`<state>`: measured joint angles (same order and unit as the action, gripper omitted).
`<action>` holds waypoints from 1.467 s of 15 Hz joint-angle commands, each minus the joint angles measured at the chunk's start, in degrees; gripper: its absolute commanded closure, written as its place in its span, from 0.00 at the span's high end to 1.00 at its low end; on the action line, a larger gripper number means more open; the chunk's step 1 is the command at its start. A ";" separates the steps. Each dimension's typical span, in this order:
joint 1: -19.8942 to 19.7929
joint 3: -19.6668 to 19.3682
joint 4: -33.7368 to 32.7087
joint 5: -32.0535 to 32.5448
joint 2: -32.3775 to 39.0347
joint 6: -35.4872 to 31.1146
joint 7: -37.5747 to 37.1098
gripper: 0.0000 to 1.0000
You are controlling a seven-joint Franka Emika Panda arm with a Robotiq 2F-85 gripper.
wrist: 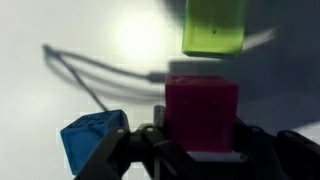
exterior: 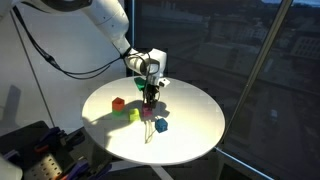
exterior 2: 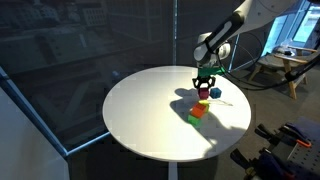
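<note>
Exterior view, claw: the gripper (exterior: pixel 149 99) is hanging straight down from the arm over the round white table (exterior: pixel 195 140). It is pointing into a small cluster of blocks, probably so that it meets them squarely from above.
Exterior view, blocks: a magenta cube (exterior: pixel 148 113) is sitting right under the fingertips. A yellow-green block (exterior: pixel 131 113) is lying just beside it, a blue block (exterior: pixel 160 125) is on its other side, and a red cube (exterior: pixel 117 102) is standing a little apart.
Exterior view, opposite side: the gripper (exterior 2: pixel 204 86) is standing over the same cluster near the rim of the table (exterior 2: pixel 140 115), with the blue block (exterior 2: pixel 213 93) close by its fingers. Whether the cube is being lifted or is resting on the table cannot be told here.
Wrist view, grip: the gripper (wrist: pixel 200 130) is clenching the magenta cube (wrist: pixel 201 108), with a finger pressing on each flat side. This is likely stopping it from twisting.
Wrist view, neighbours: the blue block (wrist: pixel 92 142) is lying tilted just beside one finger. The yellow-green block (wrist: pixel 215 28) is sitting apart, ahead of the cube.
</note>
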<state>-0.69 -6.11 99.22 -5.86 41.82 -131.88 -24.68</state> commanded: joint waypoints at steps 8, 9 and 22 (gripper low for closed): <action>1.36 -0.55 -2.05 -0.42 1.79 1.67 -1.36 0.29; 1.41 -0.56 -2.07 -0.42 1.86 1.69 -1.39 0.29; 1.39 -0.51 -1.70 -0.40 1.30 2.30 -1.11 1.00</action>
<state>0.31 -6.14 98.79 -5.86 43.25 -131.53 -25.10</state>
